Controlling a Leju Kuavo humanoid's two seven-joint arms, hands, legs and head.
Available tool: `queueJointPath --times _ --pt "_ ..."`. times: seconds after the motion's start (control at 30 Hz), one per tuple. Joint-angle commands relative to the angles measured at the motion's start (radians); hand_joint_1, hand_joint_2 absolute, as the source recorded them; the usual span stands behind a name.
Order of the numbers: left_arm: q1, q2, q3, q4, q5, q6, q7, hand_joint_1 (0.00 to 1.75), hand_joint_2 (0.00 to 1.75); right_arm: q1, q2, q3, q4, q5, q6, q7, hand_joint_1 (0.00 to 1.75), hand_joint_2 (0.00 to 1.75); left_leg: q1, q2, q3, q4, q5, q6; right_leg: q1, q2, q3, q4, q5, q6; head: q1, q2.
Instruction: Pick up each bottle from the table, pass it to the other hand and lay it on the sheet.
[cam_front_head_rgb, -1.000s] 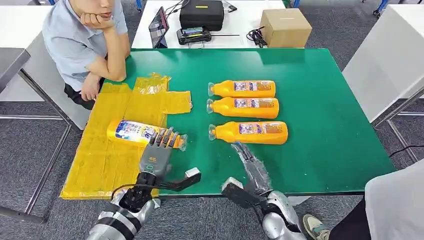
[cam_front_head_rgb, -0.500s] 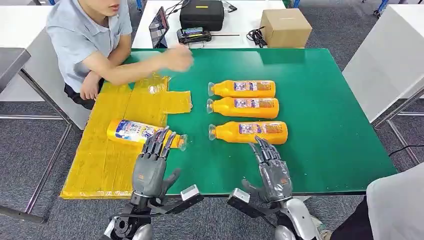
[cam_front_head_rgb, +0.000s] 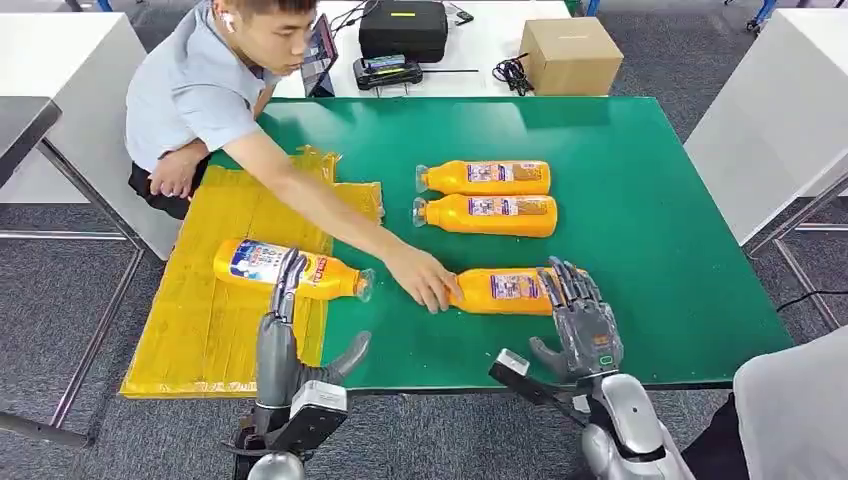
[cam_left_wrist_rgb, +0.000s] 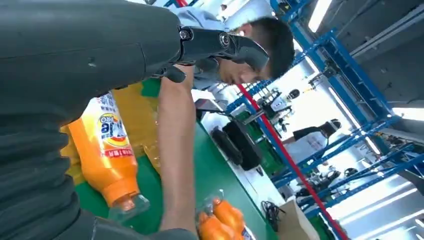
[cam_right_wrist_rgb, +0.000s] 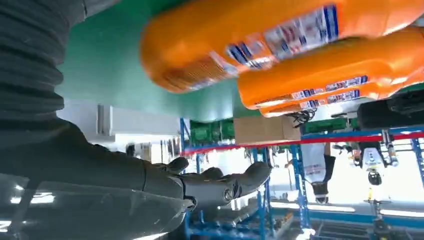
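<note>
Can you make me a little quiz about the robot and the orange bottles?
1. True or false: the person's hand is touching the bottle nearest the robot.
2. How many bottles lie on the yellow sheet?
A. none
B. one
C. three
3. Fill in the blank: the robot's right hand is ____, holding nothing.

Key
1. True. The hand rests on its neck end.
2. B. One bottle lies there, its cap end poking over the sheet's edge onto the green table, beside the left hand.
3. Open.
</note>
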Motion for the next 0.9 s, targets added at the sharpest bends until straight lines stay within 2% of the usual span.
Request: queueJointPath --times 0.03,0.5,0.67,0.9 --pt "-0.015 0.015 -0.007 0.012 0.024 -0.003 -0.014 0.0 1.75 -0.119 -0.035 0.061 0.153 0.034 0.021 0.033 0.0 1.75 0.002 0.004 0.004 0.001 -0.003 -0.002 0.002 0.003 0.004 -0.001 -0.001 -0.003 0.0 0.0" --pt "-0.029 0.012 -0.015 0.048 0.034 -0.003 -0.026 0.0 1.75 -0.213 -0.07 0.124 0.29 0.012 0.144 0.061 0.0 1.75 0.001 0.002 0.002 0.0 -0.001 -0.002 0.001 0.002 0.002 -0.001 0.0 -0.002 0.0 0.0" --pt "-0.038 0.029 -0.047 0.048 0.051 -0.003 -0.004 0.0 1.75 -0.211 -0.086 0.164 0.274 -0.013 0.195 0.061 0.0 1.75 0.001 0.002 0.002 0.0 -0.001 -0.002 0.001 0.001 0.003 -0.001 0.0 -0.002 0.0 0.0" --pt "-0.039 0.035 -0.064 0.049 0.053 -0.003 0.001 0.0 1.75 -0.195 -0.096 0.186 0.246 -0.02 0.205 0.062 0.0 1.75 0.001 0.001 0.002 0.0 -0.001 -0.002 0.001 0.001 0.003 -0.001 -0.001 -0.002 0.0 0.0"
